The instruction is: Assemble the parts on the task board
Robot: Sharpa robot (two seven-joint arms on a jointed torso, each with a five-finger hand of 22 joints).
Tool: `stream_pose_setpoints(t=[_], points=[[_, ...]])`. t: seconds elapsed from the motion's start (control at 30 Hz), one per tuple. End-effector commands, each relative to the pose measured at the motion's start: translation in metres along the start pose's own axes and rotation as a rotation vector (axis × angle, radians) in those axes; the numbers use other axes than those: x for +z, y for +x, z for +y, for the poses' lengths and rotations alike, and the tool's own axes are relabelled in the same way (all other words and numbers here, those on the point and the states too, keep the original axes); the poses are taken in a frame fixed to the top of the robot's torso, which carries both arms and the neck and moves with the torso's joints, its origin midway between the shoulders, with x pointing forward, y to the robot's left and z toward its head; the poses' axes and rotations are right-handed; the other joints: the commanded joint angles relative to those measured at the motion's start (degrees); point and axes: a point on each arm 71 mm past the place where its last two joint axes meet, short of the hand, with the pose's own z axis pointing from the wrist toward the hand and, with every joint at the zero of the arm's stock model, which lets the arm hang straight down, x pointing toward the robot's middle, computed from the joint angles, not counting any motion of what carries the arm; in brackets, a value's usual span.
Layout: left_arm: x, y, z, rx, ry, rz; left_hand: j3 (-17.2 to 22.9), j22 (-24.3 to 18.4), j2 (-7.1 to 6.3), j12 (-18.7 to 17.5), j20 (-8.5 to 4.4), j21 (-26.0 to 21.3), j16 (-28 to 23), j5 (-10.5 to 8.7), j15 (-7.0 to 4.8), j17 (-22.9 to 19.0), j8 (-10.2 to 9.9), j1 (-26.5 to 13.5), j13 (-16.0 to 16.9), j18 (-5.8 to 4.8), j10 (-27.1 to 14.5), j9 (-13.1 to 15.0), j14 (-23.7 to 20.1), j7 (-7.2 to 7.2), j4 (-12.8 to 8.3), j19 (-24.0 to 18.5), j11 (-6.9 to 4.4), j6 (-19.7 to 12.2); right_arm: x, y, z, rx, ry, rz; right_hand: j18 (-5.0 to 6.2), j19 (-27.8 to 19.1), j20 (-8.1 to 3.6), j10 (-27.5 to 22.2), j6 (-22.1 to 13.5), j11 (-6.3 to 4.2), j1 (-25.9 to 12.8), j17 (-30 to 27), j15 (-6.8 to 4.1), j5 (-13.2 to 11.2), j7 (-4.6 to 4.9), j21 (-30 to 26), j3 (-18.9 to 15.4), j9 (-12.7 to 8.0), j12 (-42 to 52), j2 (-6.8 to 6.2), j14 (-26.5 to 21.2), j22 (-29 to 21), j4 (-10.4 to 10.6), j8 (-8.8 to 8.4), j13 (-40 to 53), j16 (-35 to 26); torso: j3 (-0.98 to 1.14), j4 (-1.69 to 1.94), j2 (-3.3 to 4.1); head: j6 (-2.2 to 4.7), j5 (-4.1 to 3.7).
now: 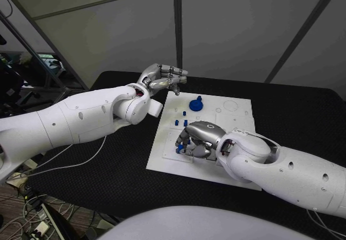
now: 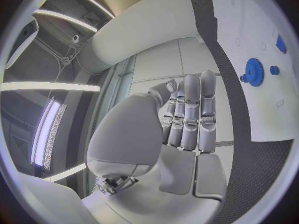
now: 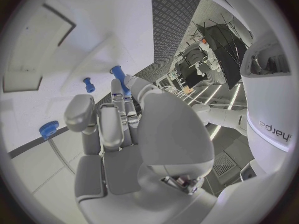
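Works on the task board (image 1: 234, 112), the white plate at the middle of the black table (image 1: 303, 115). Rests the right hand (image 1: 196, 142) low over the 7 o'clock part of the board and pinches there a small blue peg (image 1: 179, 148) at the tips of its fingers (image 3: 127, 117). Holds the left hand (image 1: 162, 77) raised just off the 11 o'clock corner of the board, fingers held out nearly straight; cannot tell from these views if anything small sits inside.

Has more parts waiting on the board: a blue gear (image 1: 197, 104) toward 11 o'clock from the centre, and short blue pegs (image 1: 182, 120) standing between the gear and the right hand, near the 9 o'clock edge.

Judging by the look, handles as light, stiff plastic: no give under the fingers, smooth and a little slippery, easy to tip over or to squeeze out of a pinch. Best to take the held peg on its round shaft, from two opposite sides, and to carry it upright so that it enters its hole straight. Asks only a gentle squeeze, and more care for alignment than for force. For the gear, better to grasp across the toothed rim, not by the middle knob, and to lower it flat.
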Motion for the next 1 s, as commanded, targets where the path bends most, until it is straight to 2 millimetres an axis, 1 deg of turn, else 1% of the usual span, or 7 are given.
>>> stream_pose_setpoints(t=[0.03, 0.2, 0.43, 0.6, 0.63, 0.73, 1.0], points=[[0.0004, 0.0013, -0.0024, -0.002, 0.015, 0.013, 0.13, -0.02, 0.40, 0.22, 0.13, -0.26, -0.04, 0.38, 0.05, -0.05, -0.04, 0.09, 0.09, -0.57, -0.48, -0.08, -0.28, 0.04, -0.17, -0.27, -0.11, -0.40, 0.0000, 0.0036, -0.0028, -0.016, 0.012, 0.010, -0.73, 0.11, -0.22, 0.24, 0.24, 0.07, -0.12, -0.07, -0.27, 0.24, 0.10, 0.06, 0.21, -0.01, -0.27, 0.28, 1.72, -0.05, -0.23, 0.17, 0.05, 0.30, 0.01, 0.01, 0.02, -0.05, 0.08], [0.0005, 0.0018, -0.0025, -0.002, 0.015, 0.014, 0.13, -0.02, 0.40, 0.22, 0.13, -0.26, -0.04, 0.38, 0.05, -0.05, -0.04, 0.09, 0.09, -0.57, -0.48, -0.08, -0.28, 0.04, -0.17, -0.27, -0.11, -0.40, 0.0021, 0.0040, -0.0015, -0.016, 0.006, 0.006, -0.74, 0.11, -0.21, 0.24, 0.22, 0.08, -0.11, -0.08, -0.27, 0.26, 0.11, 0.07, 0.23, -0.01, -0.30, 0.30, 1.72, -0.04, -0.24, 0.15, 0.06, 0.30, 0.00, 0.02, 0.01, -0.14, 0.22], [0.0005, 0.0025, -0.0027, -0.003, 0.015, 0.016, 0.13, -0.02, 0.40, 0.22, 0.13, -0.26, -0.04, 0.38, 0.05, -0.05, -0.04, 0.09, 0.09, -0.57, -0.48, -0.08, -0.28, 0.04, -0.17, -0.27, -0.11, -0.40, 0.0038, 0.0048, -0.0021, -0.017, 0.007, 0.009, -0.74, 0.11, -0.21, 0.24, 0.21, 0.08, -0.10, -0.08, -0.26, 0.28, 0.11, 0.07, 0.25, -0.01, -0.33, 0.32, 1.72, -0.03, -0.25, 0.14, 0.06, 0.30, -0.09, 0.13, 0.02, -0.31, 0.22], [0.0004, 0.0025, -0.0028, -0.003, 0.015, 0.016, 0.13, -0.02, 0.40, 0.22, 0.13, -0.26, -0.04, 0.38, 0.05, -0.05, -0.04, 0.09, 0.09, -0.57, -0.48, -0.08, -0.28, 0.04, -0.17, -0.27, -0.11, -0.40, 0.0042, 0.0053, -0.0012, -0.017, 0.001, 0.014, -0.74, 0.11, -0.21, 0.24, 0.21, 0.08, -0.10, -0.08, -0.26, 0.28, 0.11, 0.07, 0.25, -0.01, -0.33, 0.32, 1.72, -0.03, -0.25, 0.14, 0.06, 0.30, -0.11, 0.17, 0.06, -0.38, 0.26], [0.0005, 0.0026, -0.0028, -0.003, 0.015, 0.017, 0.13, -0.02, 0.40, 0.22, 0.13, -0.26, -0.04, 0.38, 0.05, -0.05, -0.04, 0.09, 0.09, -0.57, -0.48, -0.08, -0.28, 0.04, -0.17, -0.27, -0.11, -0.40, 0.0043, 0.0054, -0.0008, -0.016, -0.001, 0.015, -0.74, 0.11, -0.21, 0.24, 0.21, 0.08, -0.10, -0.08, -0.26, 0.28, 0.11, 0.07, 0.25, -0.01, -0.33, 0.32, 1.72, -0.03, -0.25, 0.14, 0.06, 0.30, -0.14, 0.20, 0.05, -0.43, 0.26], [0.0005, 0.0027, -0.0028, -0.003, 0.015, 0.017, 0.13, -0.02, 0.40, 0.22, 0.13, -0.26, -0.04, 0.38, 0.05, -0.05, -0.04, 0.09, 0.09, -0.57, -0.48, -0.08, -0.28, 0.04, -0.17, -0.27, -0.11, -0.40, 0.0045, 0.0055, 0.0009, -0.015, -0.009, 0.015, -0.73, 0.09, -0.21, 0.25, 0.19, 0.09, -0.07, -0.04, -0.26, 0.31, 0.12, 0.06, 0.30, -0.01, -0.39, 0.34, 1.72, -0.05, -0.29, 0.11, 0.07, 0.32, -0.11, 0.20, 0.01, -0.55, 0.34], [0.0005, 0.0026, -0.0028, -0.003, 0.015, 0.017, 0.13, -0.02, 0.40, 0.22, 0.13, -0.26, -0.04, 0.38, 0.05, -0.05, -0.04, 0.09, 0.09, -0.57, -0.48, -0.08, -0.28, 0.04, -0.17, -0.27, -0.11, -0.40, 0.0041, 0.0057, 0.0032, -0.011, -0.018, 0.011, -0.73, 0.09, -0.21, 0.25, 0.19, 0.09, -0.07, -0.04, -0.26, 0.31, 0.12, 0.06, 0.30, -0.01, -0.39, 0.34, 1.72, -0.05, -0.29, 0.11, 0.07, 0.32, -0.13, 0.21, 0.00, -0.57, 0.36]])
